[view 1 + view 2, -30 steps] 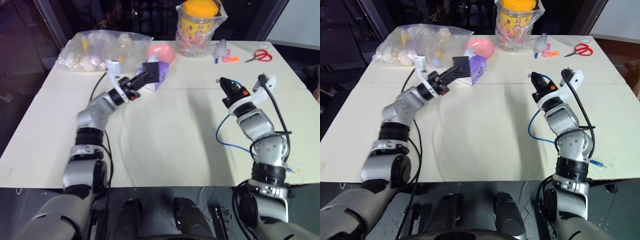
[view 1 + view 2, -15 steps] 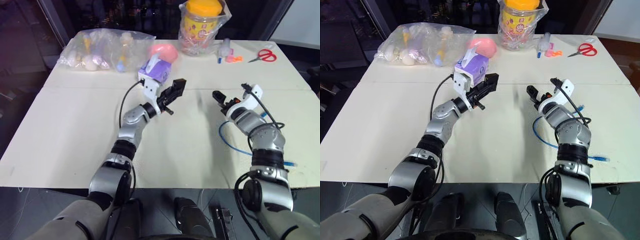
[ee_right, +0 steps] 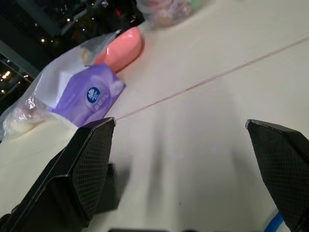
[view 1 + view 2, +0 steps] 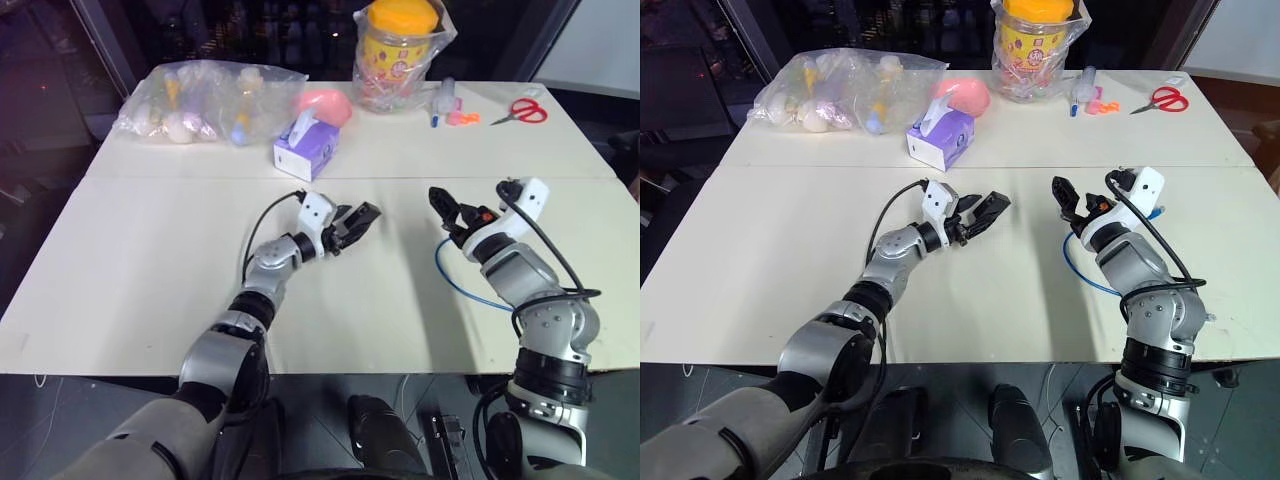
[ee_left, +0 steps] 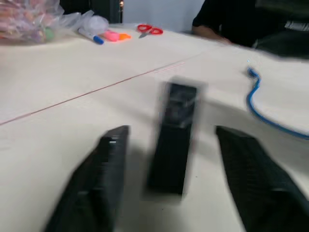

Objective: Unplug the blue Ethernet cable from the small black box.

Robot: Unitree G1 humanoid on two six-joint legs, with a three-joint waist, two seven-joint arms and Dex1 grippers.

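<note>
The small black box (image 5: 175,130) stands on edge on the table between the fingers (image 5: 104,179) of my left gripper (image 4: 358,217), with a gap on each side. That gripper is open and low over the table's middle. The blue Ethernet cable (image 4: 460,287) lies looped on the table beside my right arm, apart from the box, and the same blue Ethernet cable (image 5: 258,104) also appears in the left wrist view. My right gripper (image 4: 447,207) hovers above the loop, open wide and empty.
A purple tissue box (image 4: 305,150) and a pink object (image 4: 325,103) sit behind the left gripper. A clear bag of items (image 4: 205,95), a yellow-lidded jar (image 4: 400,45), markers (image 4: 445,105) and red scissors (image 4: 520,110) line the far edge. A person's dark sleeve (image 5: 231,24) is beyond the table.
My left arm swung down from beside the tissue box to the table's middle with the black box, then opened. My right gripper let go of the blue cable and drew back.
</note>
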